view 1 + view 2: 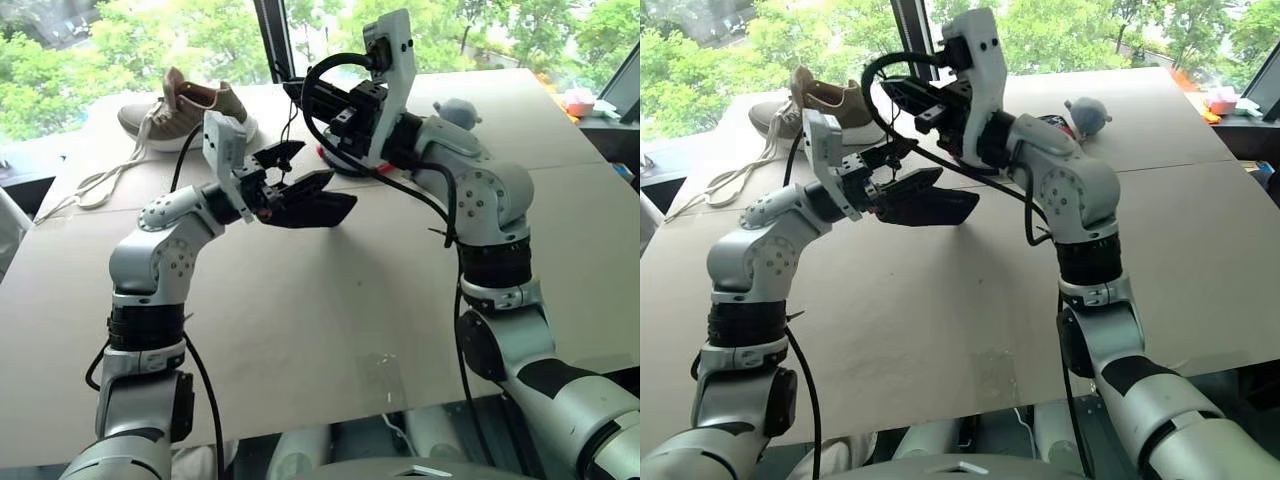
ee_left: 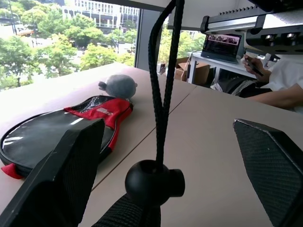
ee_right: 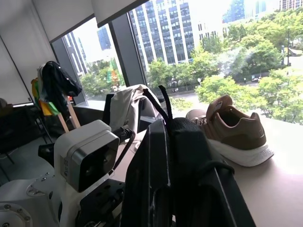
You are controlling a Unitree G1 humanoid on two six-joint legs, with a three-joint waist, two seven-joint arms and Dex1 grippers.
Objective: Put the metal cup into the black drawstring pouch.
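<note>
My right gripper (image 1: 300,95) is raised above the table and shut on the cord of the black drawstring pouch (image 3: 187,151), whose dark fabric hangs well below its fingers. The pouch's thin cord (image 2: 161,94) hangs down from there and ends in a round black toggle (image 2: 151,182). My left gripper (image 1: 325,178) is just below and beside the right one, open wide. The cord and toggle hang between its two fingers without touching either. A fold of black fabric (image 2: 125,215) lies close under the toggle. The metal cup is out of view.
A brown shoe (image 1: 185,110) with loose laces sits at the table's far left. An oval black-and-red case (image 2: 57,137) and a grey plush toy (image 1: 458,112) lie behind the grippers. The beige table (image 1: 300,330) spreads in front. A person (image 2: 284,80) sits at a desk beyond it.
</note>
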